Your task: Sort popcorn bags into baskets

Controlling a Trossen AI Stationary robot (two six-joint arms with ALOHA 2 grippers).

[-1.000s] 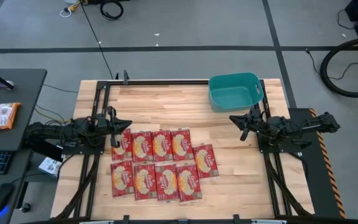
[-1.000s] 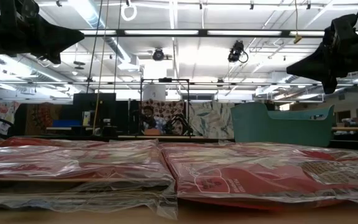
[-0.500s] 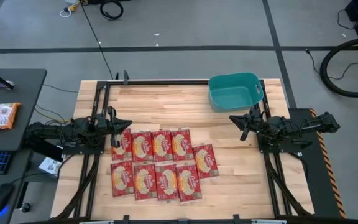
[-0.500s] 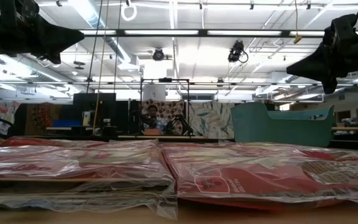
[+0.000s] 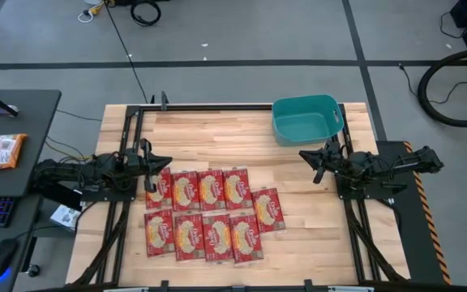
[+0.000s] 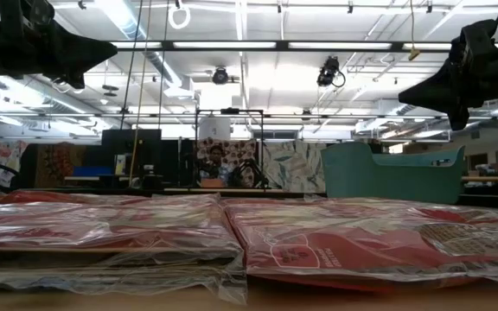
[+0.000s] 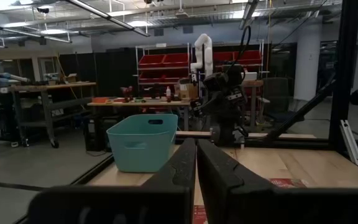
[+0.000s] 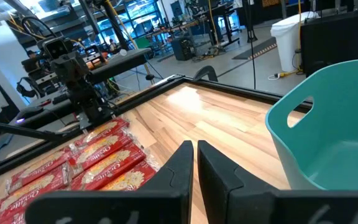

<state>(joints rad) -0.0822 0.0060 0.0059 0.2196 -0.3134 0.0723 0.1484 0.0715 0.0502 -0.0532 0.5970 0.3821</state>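
The left end effector, fingers pressed together and empty, is hovering at the popcorn bags' far left corner. The right end effector, likewise closed and empty, is hanging just beside the teal basket, with bare bench lying open between both. Nothing is differing from a second earlier.

Two matte black jointed arms

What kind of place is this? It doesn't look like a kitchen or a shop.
Most likely a robotics lab or workshop. Another robot arm, a white one, stands by shelving with red bins, workbenches line the room, and cables trail over the grey floor around the wooden table.
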